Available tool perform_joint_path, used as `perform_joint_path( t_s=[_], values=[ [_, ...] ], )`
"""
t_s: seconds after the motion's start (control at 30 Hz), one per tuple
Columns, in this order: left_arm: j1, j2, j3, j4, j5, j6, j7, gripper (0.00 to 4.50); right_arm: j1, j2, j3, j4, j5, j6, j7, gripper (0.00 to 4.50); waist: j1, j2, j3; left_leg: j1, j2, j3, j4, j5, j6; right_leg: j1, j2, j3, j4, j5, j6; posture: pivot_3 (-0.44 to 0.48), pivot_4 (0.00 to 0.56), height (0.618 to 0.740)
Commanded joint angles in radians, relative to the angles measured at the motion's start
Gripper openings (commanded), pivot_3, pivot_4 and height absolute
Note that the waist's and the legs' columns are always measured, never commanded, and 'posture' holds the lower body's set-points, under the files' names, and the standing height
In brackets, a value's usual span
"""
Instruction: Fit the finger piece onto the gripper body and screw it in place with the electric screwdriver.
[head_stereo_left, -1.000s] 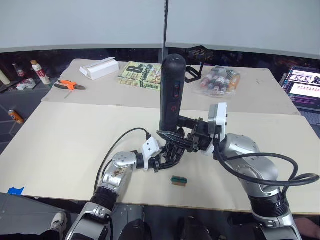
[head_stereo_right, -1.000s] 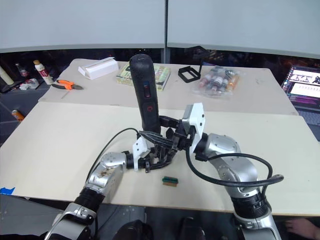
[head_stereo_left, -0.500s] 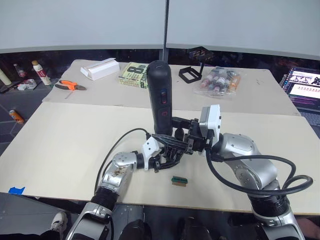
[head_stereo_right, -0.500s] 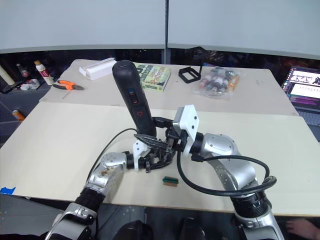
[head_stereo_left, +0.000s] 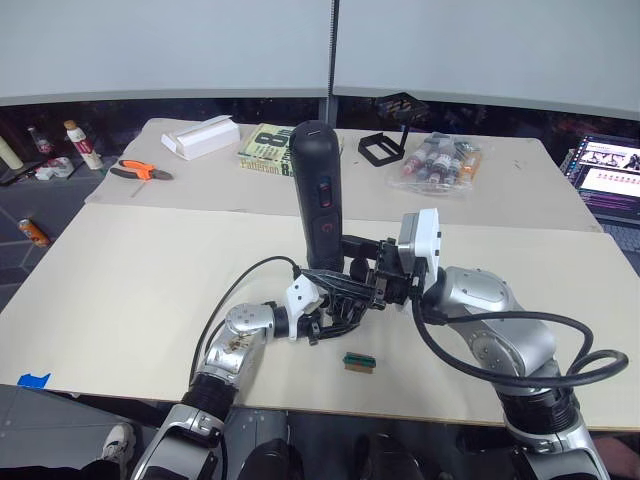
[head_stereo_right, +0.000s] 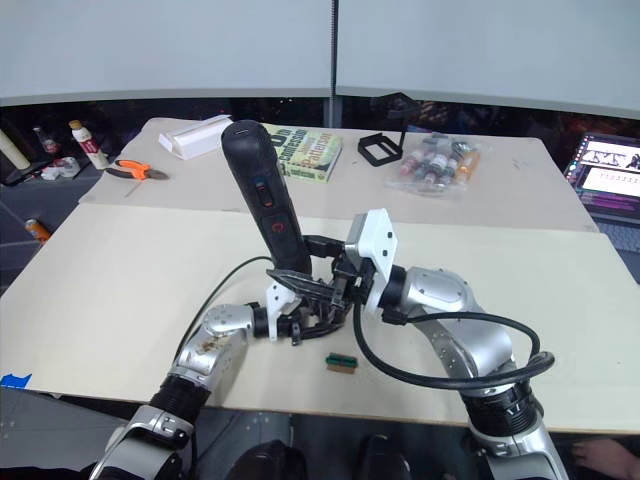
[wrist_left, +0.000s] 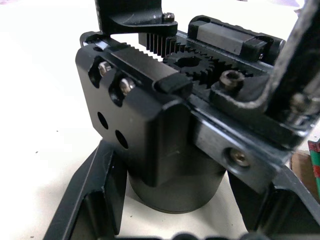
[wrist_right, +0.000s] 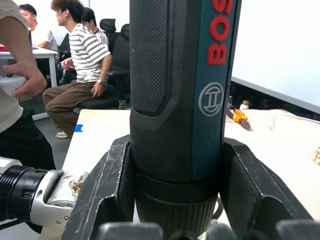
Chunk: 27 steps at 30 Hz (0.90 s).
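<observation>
Gripper body (wrist_left: 165, 145) sat near the table's (head_stereo_left: 130, 270) front edge, and we saw the left claw (head_stereo_left: 325, 322) clamped around its round base (gear teeth and screws showed on top). Directly above it we found the electric screwdriver (head_stereo_left: 317, 195) standing nearly upright, tilted slightly left, its lower end clamped in the right claw (head_stereo_left: 352, 283). Just beside them, nearer the front edge, lay a small green-and-tan block (head_stereo_left: 357, 361).

Both arms are silver metal with black ribbed wrist cuffs, looping black cables, white camera housings and black two-fingered grippers.
</observation>
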<state>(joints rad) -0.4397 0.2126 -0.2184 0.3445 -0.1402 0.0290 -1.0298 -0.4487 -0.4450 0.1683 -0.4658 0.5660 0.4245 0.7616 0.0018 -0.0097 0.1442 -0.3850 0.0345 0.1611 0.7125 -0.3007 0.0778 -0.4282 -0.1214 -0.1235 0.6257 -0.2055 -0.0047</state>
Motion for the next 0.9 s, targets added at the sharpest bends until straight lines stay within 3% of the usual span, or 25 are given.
perform_joint_path(
  t_s=[0.03, 0.37, 0.9],
  values=[
    [-0.002, -0.003, -0.017, -0.033, -0.02, 0.015, -0.02, 2.33, 0.026, -0.014, 0.018, 0.014, 0.005, 0.057, 0.012, 1.92, 0.0, 0.0, 0.0, 0.0, 0.0, 0.0, 0.0, 0.0, 0.0, 0.0, 0.0, 0.0, 0.0, 0.0, 0.0, 0.0, 0.15, 0.74],
    [0.0, -0.003, -0.019, -0.034, -0.02, 0.014, -0.019, 2.33, 0.054, 0.006, -0.026, 0.075, 0.0, 0.111, -0.082, 1.92, 0.002, 0.0, 0.0, 0.0, 0.0, 0.0, 0.0, 0.0, 0.0, 0.0, -0.001, 0.0, -0.001, 0.0, 0.0, 0.0, 0.15, 0.74],
    [-0.001, 0.0, -0.018, -0.036, -0.019, 0.014, -0.018, 2.33, 0.057, -0.024, -0.018, 0.076, -0.025, 0.072, -0.042, 1.92, 0.003, 0.0, 0.0, 0.0, 0.0, 0.0, -0.001, 0.0, 0.0, 0.0, -0.001, 0.0, -0.001, 0.0, 0.0, 0.0, 0.15, 0.74]
  ],
)
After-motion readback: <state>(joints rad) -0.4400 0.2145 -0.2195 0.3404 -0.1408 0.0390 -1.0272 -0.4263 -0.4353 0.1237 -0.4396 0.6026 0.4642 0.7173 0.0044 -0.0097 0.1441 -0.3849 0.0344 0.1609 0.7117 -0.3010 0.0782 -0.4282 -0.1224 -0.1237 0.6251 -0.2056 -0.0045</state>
